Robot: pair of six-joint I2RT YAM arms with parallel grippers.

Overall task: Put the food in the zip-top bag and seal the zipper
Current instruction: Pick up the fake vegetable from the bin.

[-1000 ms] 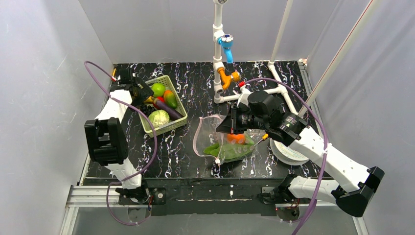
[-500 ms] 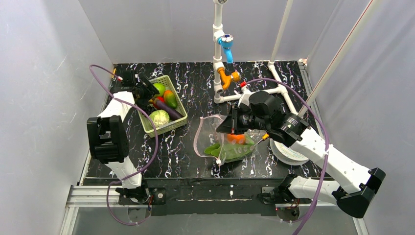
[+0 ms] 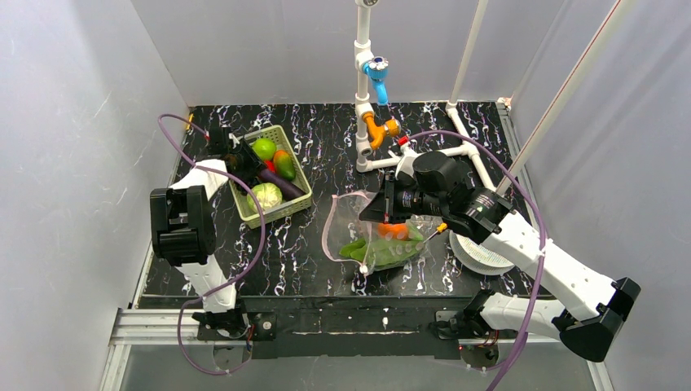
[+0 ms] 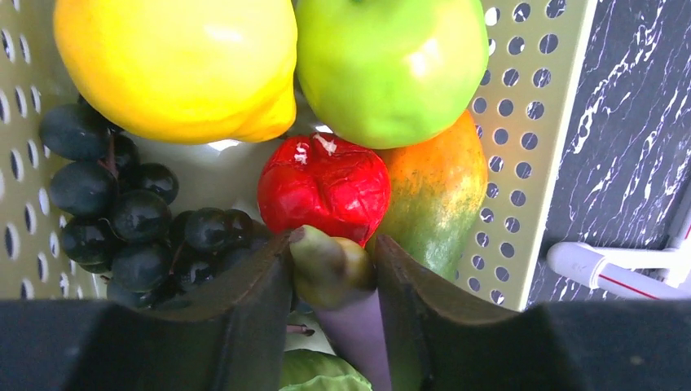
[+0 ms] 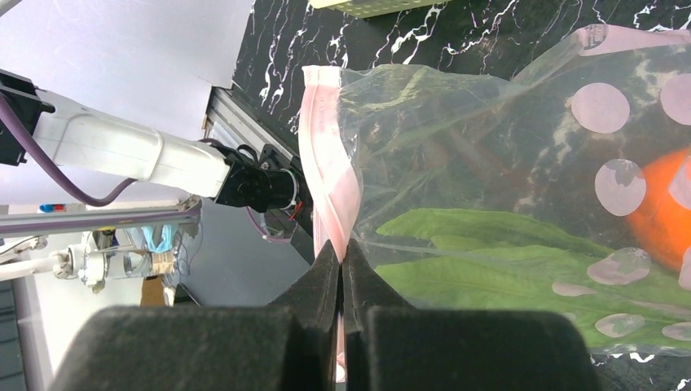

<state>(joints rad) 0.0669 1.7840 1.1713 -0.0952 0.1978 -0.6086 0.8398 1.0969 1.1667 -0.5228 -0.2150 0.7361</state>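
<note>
The clear zip-top bag [image 3: 352, 218] lies at mid-table with a leafy green bunch [image 3: 383, 251] and an orange piece [image 3: 395, 230] inside. My right gripper [image 3: 377, 213] is shut on the bag's pinkish zipper strip [image 5: 326, 138], pinched between the jaws [image 5: 341, 248]; the greens [image 5: 505, 261] show through the plastic. My left gripper [image 3: 244, 163] is in the basket. Its fingers [image 4: 332, 243] press both sides of the purple eggplant [image 4: 330, 269] at its green stem end.
The light-green basket [image 4: 530, 163] also holds a yellow lemon [image 4: 179, 65], green apple [image 4: 391, 65], red piece [image 4: 326, 183], mango [image 4: 440, 195], dark grapes [image 4: 114, 204] and cabbage [image 3: 264, 196]. A white pipe frame with taps [image 3: 364, 98] stands behind. A white plate [image 3: 481, 254] lies under the right arm.
My left gripper has moved right from the basket's left rim into the basket and onto the eggplant. The right arm and the bag have not moved.
</note>
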